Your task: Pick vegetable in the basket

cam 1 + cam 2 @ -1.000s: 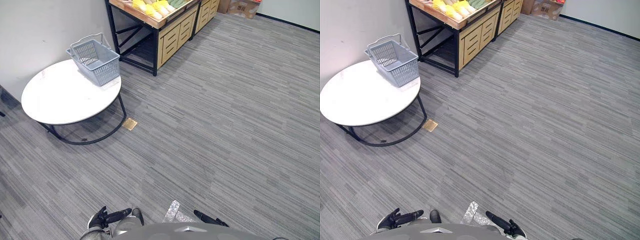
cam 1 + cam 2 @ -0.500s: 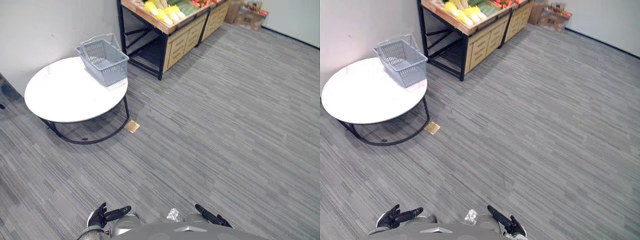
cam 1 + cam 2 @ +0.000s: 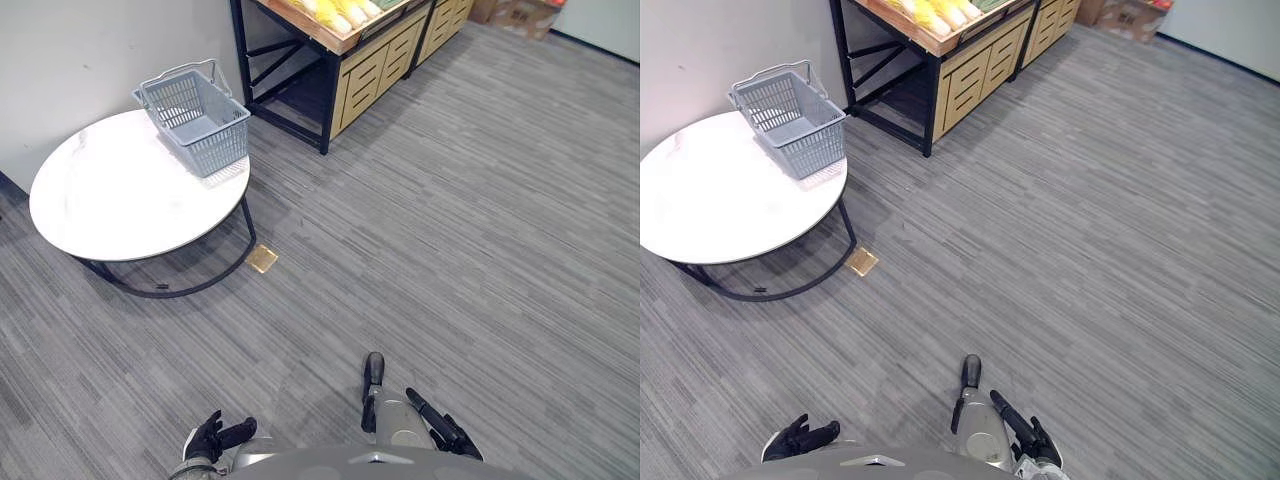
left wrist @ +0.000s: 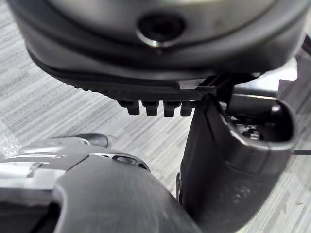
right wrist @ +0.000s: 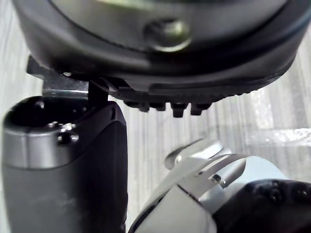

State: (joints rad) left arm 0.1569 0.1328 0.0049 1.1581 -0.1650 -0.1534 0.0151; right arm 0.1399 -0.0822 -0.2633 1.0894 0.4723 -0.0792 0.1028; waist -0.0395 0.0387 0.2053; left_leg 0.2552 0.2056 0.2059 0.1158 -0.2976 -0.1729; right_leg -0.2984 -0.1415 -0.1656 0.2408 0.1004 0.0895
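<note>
Several yellow vegetables (image 3: 343, 10) lie on a wooden stand (image 3: 372, 68) against the far wall, with something green beside them. They are cut off by the top edge of the eye views, so I cannot say what kind they are or how many there are. None is in the basket (image 3: 216, 150) yet, and it looks empty from here. It is a grey plastic one, sitting on the far edge of a round white tabletop (image 3: 110, 205) just beside the stand's dark frame. Its long side runs from the wall towards the open floor, and its handles stand up.

Both the vegetables and the basket are well ahead of the robot and off to its left, with a wide stretch of grey carpet between. The left hand (image 3: 214, 437) hangs low at its side, fingers loose and apart, holding nothing. The right hand (image 3: 446, 433) is much the same, fingers straight, nothing in it. The left hand is on the basket's side and slightly nearer to it. As I see it, neither hand can reach anything, so the coming move is a walk forward and left, not a grasp.

The stand's lower shelf is in shadow. A cardboard box (image 3: 527, 12) on the floor further along is too cropped to make out.
</note>
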